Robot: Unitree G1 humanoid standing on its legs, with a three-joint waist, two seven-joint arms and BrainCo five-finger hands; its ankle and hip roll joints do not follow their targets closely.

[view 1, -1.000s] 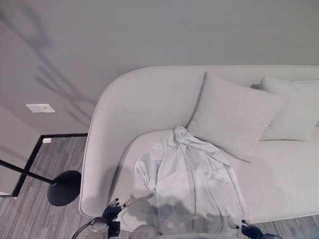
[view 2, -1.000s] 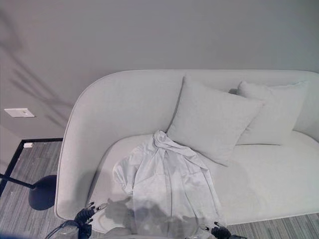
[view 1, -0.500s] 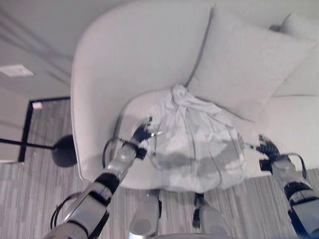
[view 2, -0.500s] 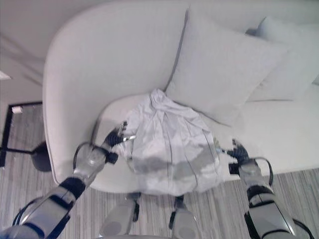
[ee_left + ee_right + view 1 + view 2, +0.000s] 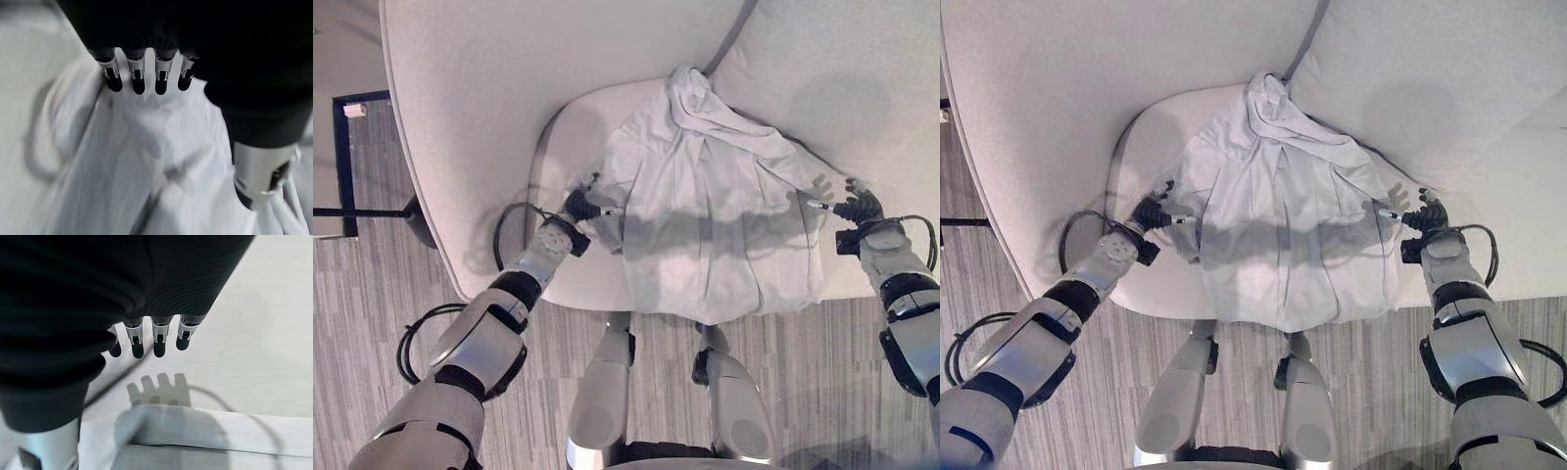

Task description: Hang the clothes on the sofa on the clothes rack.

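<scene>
Since half a second earlier I'd leaned in and brought both arms forward. The left robot hand point(image 5: 579, 206) and right robot hand point(image 5: 855, 209) flanked the shirt point(image 5: 715, 215) spread on the sofa point(image 5: 470, 117), fingers straight, holding nothing, set for a two-sided pickup. Wrist views showed cloth under the left, bare cushion beyond the right.

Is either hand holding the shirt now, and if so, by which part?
Nothing is held. The left hand is open over the shirt at its left edge, and the right hand is open over the sofa beside the shirt's right edge.
</scene>
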